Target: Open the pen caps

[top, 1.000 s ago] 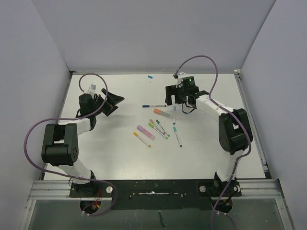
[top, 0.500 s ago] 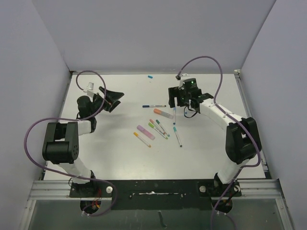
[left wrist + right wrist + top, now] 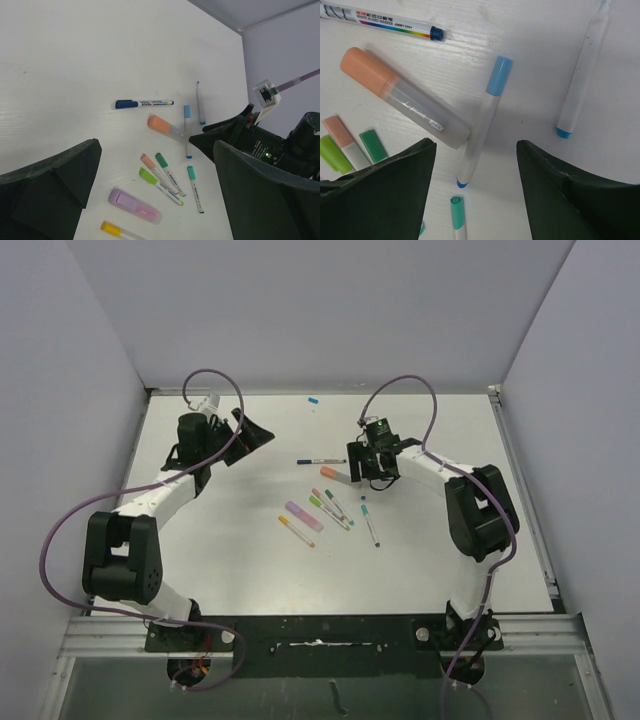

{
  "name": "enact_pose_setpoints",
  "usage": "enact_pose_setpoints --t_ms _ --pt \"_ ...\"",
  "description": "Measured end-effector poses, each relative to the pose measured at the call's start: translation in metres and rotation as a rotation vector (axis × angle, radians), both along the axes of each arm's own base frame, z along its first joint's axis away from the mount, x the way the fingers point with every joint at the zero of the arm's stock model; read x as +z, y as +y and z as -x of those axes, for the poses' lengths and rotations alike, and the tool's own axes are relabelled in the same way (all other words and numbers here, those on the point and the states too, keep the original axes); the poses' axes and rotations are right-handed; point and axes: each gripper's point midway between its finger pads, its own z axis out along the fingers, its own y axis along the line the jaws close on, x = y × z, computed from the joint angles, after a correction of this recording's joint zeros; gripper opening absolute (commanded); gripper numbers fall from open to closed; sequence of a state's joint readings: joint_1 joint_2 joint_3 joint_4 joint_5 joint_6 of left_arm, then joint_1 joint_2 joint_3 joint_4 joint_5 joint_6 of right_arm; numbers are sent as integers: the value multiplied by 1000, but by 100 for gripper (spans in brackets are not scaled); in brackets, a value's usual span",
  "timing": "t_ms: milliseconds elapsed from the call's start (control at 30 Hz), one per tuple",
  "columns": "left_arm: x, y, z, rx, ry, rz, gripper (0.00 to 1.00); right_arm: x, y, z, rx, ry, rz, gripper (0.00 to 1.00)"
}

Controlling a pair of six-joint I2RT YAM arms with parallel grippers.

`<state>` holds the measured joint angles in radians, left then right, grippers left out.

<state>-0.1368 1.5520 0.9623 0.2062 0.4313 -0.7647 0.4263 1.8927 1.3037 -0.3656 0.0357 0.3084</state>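
Over pen cluster, your right gripper [image 3: 474, 150] had dropped closer, jaws spread, empty, above blue-capped pen [image 3: 479, 131]. Its blue cap [image 3: 498, 76] was on. Left gripper [image 3: 156, 150], also spread, had swung farther off. Grasp looked next. Overhead, arm partly hid that pen.

You are looking at a white table [image 3: 230, 570] carrying scattered pens [image 3: 320, 461], a lilac highlighter [image 3: 303, 515] and a salmon highlighter [image 3: 340, 476] among them, with a small blue cap [image 3: 313, 399] lying alone near its far edge.
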Motion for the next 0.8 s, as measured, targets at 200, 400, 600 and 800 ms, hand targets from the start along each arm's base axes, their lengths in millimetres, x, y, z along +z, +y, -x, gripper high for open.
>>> enact_pose_setpoints --t_ms 200,400,600,800 --pt "-17 3 7 6 59 -31 92 -11 0 3 -18 32 0 62" --pt "-19 1 8 11 66 -42 90 -15 2 1 -38 41 -11 59" --pt "-23 -1 10 8 73 -55 89 -21 3 -4 -61 49 -31 58" --pt "-23 -1 10 10 74 -57 89 -22 4 -15 -85 50 -78 57"
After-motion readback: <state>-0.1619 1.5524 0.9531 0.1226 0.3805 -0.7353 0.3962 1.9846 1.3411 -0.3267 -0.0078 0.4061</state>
